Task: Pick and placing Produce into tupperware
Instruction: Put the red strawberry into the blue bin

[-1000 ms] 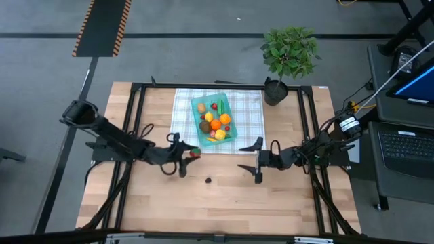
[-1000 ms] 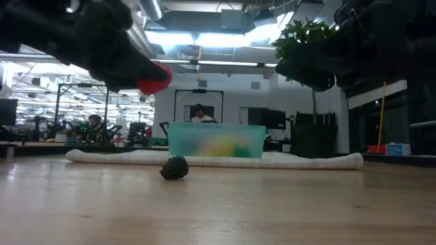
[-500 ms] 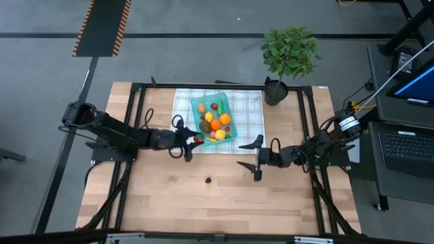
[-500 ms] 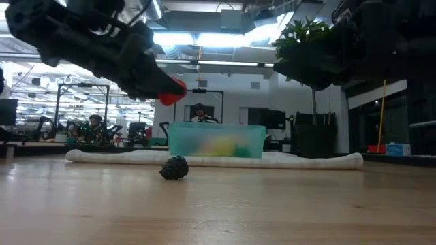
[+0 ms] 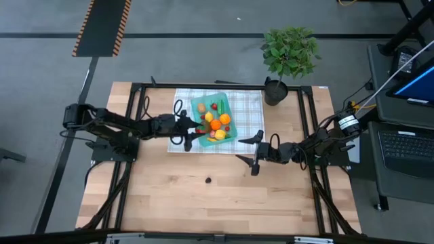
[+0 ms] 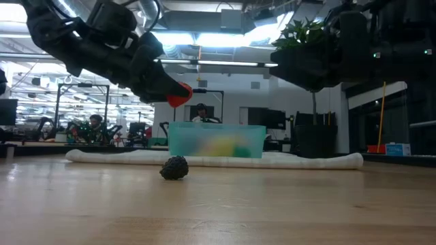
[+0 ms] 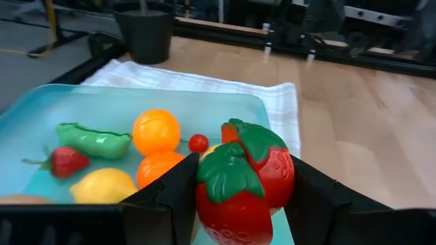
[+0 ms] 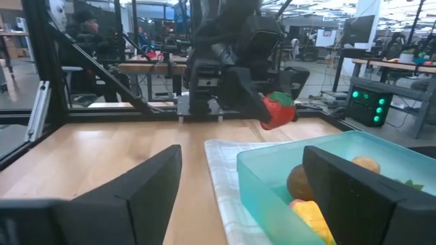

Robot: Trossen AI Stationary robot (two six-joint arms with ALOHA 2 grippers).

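1. The left gripper [image 7: 235, 204] pinches a strawberry [image 7: 244, 180] at the near rim of the tupperware [image 7: 41, 109].
2. Carry it on over the oranges [image 7: 155, 133], then release low.
3. A dark piece [image 5: 208, 180], possibly produce, lies on the table below.
4. The right gripper [image 5: 252, 154] waits beside the container, fingers spread.

tupperware [image 7: 41, 102]: translucent plastic, smooth | strawberry [image 7: 244, 178]: glossy plastic | table [image 5: 224, 196]: wood, matt | cloth [image 7: 204, 83]: woven
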